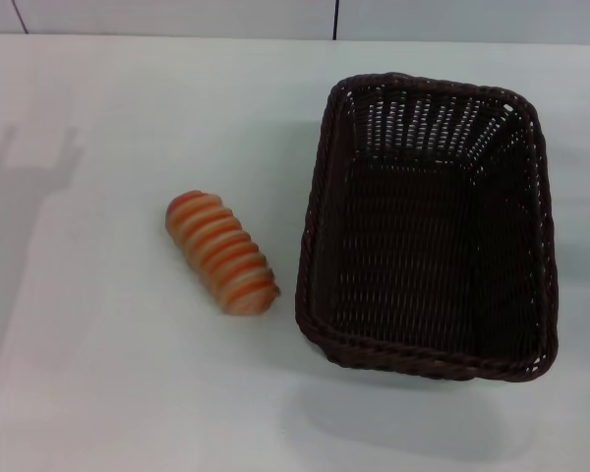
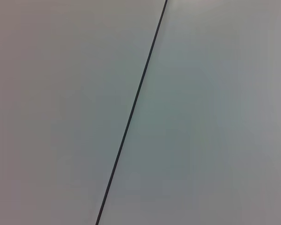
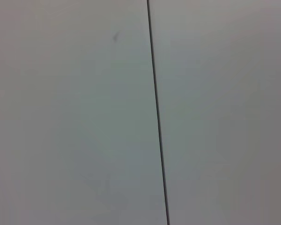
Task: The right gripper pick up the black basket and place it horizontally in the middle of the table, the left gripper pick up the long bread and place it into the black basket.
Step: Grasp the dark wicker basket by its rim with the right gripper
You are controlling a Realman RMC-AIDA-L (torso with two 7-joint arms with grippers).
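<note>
Head view: striped long bread (image 1: 222,253) beside black basket (image 1: 428,226).

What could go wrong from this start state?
1. The black basket sits right of centre with its long side running away from the robot; it needs a turn, so a rim grasp may let it swing.
2. The long bread lies close to the basket's left wall; moving the basket to mid-table could knock it.
3. Neither gripper is in view, so approach alignment is unverified.

I see dark seam (image 2: 133,105) crossing pale flat panel (image 2: 215,122) in left wrist view; similar seam (image 3: 157,112) in right wrist view.
</note>
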